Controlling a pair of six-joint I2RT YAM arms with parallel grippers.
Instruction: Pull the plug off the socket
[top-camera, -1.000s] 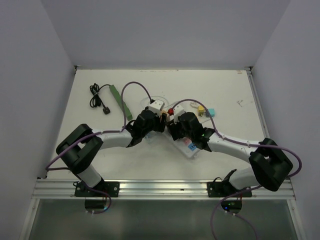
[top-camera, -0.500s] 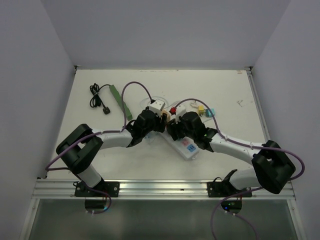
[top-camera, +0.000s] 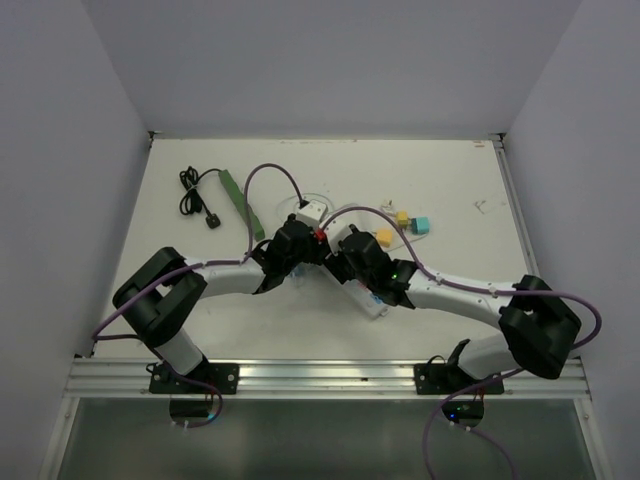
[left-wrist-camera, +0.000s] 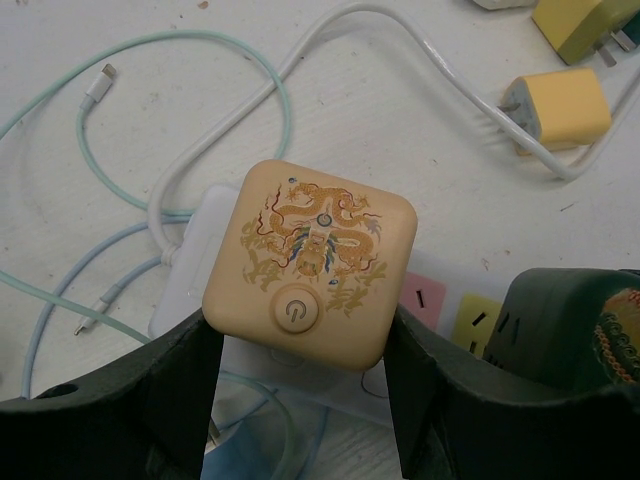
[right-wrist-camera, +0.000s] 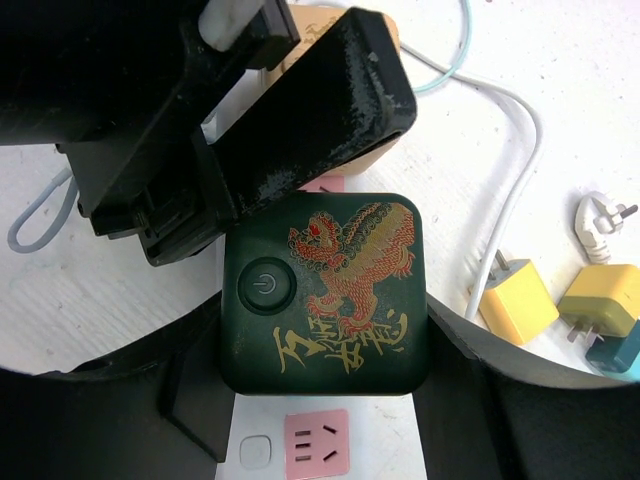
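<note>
A white power strip (left-wrist-camera: 195, 265) with pink (left-wrist-camera: 425, 295) and yellow sockets lies mid-table. In the left wrist view, my left gripper (left-wrist-camera: 305, 350) is shut on a beige square plug (left-wrist-camera: 315, 245) with a gold dragon print, held tilted over the strip's end. In the right wrist view, my right gripper (right-wrist-camera: 325, 345) is shut on a dark green plug (right-wrist-camera: 335, 285) with a red dragon print, which is held up off the strip (right-wrist-camera: 385, 450). The two grippers (top-camera: 300, 243) (top-camera: 350, 252) are side by side, nearly touching.
Loose yellow chargers (left-wrist-camera: 560, 105) (right-wrist-camera: 518, 297), a teal one (top-camera: 421, 224) and a white plug (right-wrist-camera: 600, 215) lie right of the strip. White cable (left-wrist-camera: 440, 60) and pale green cables (left-wrist-camera: 120, 60) curl behind it. A green bar (top-camera: 240, 200) and a black cord (top-camera: 195, 195) lie far left.
My right gripper has moved left along the strip, close against the left gripper, uncovering the yellow and teal chargers. The left arm has barely moved.
</note>
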